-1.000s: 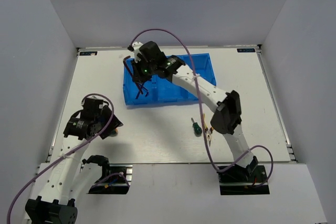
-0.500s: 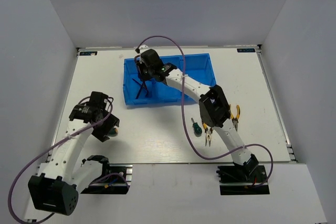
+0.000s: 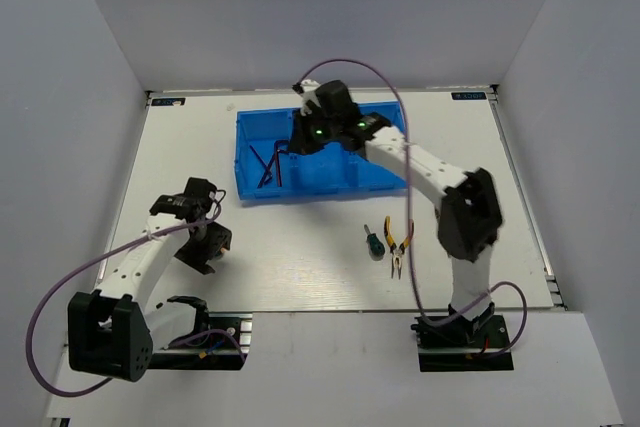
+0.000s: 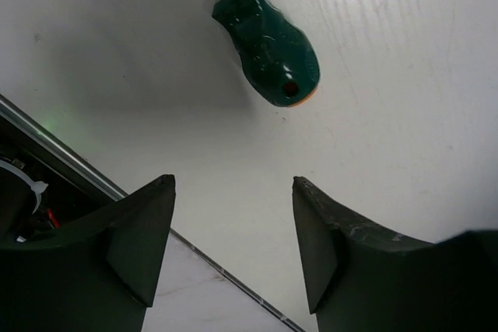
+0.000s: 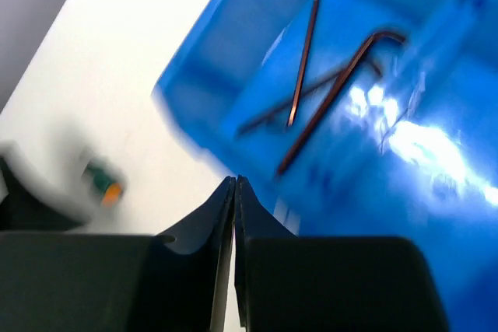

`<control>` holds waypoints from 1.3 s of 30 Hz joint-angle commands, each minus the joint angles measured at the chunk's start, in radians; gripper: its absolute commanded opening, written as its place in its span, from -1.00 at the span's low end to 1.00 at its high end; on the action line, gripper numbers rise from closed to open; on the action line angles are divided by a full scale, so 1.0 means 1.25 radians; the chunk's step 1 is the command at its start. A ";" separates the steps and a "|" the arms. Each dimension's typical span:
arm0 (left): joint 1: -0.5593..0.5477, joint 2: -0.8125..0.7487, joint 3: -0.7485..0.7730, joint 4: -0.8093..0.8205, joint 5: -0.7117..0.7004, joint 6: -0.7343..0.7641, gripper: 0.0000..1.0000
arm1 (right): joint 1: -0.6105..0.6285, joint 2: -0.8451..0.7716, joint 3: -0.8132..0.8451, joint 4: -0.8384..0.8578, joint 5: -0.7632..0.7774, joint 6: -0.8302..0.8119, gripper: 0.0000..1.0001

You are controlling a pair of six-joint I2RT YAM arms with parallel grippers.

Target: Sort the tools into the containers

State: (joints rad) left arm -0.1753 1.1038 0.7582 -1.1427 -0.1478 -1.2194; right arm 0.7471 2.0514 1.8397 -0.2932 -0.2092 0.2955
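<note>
- Three hex keys (image 5: 334, 91), thin, dark and L-shaped, lie in the leftmost compartment of the blue bin (image 3: 330, 189). Two of them cross, and the third lies alongside. The right wrist view blurs them.
- The bin is bright blue plastic, rectangular and open-topped, with three compartments side by side. It stands at the far middle of the white table (image 3: 300, 277).
- The left screwdriver (image 4: 268, 40) is stubby, with a glossy dark green handle, an orange end cap and a bare metal shaft. It lies flat on the table near the left edge, well apart from the bin.
- The right screwdriver (image 3: 374, 243) has the same green handle and lies on the table in front of the bin's right end.
- The pliers (image 3: 399, 247), with yellow-orange handles, lie just beside it on its right, jaws pointing to the near edge.
- The left gripper (image 4: 233, 192) stands low over the table with its dark fingers spread wide and nothing between them. The left screwdriver's handle lies just ahead of the tips, untouched.
- The right gripper (image 5: 234, 184) hangs above the bin, to the right of the hex keys. Its two fingers are pressed together and hold nothing.
- A purple cable (image 3: 345, 65) arches over the right arm.
</note>
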 commanded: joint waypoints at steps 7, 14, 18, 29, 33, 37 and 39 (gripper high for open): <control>0.006 0.043 -0.043 0.083 -0.092 -0.076 0.52 | -0.104 -0.398 -0.443 -0.160 -0.256 -0.201 -0.42; 0.006 0.167 -0.020 0.162 -0.121 -0.084 0.56 | -0.131 -0.567 -0.591 -0.216 -0.293 -0.262 -0.08; 0.006 0.216 -0.013 0.179 -0.121 -0.084 0.59 | -0.145 -0.615 -0.640 -0.249 -0.298 -0.294 0.03; 0.022 0.283 0.005 0.197 -0.150 -0.091 0.65 | -0.169 -0.733 -0.721 -0.319 -0.278 -0.362 0.10; 0.038 0.300 0.019 0.167 -0.158 -0.107 0.65 | -0.183 -0.754 -0.733 -0.334 -0.272 -0.375 0.10; 0.046 0.266 0.003 0.156 -0.165 -0.115 0.65 | -0.199 -0.771 -0.742 -0.343 -0.276 -0.381 0.10; 0.054 0.257 -0.004 0.148 -0.165 -0.115 0.59 | -0.203 -0.772 -0.748 -0.345 -0.280 -0.380 0.10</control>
State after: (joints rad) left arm -0.1223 1.4570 0.7769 -0.9237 -0.3058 -1.3411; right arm 0.5049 1.1053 0.9173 -0.7094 -0.5491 -0.1593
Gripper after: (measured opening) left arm 0.805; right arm 0.548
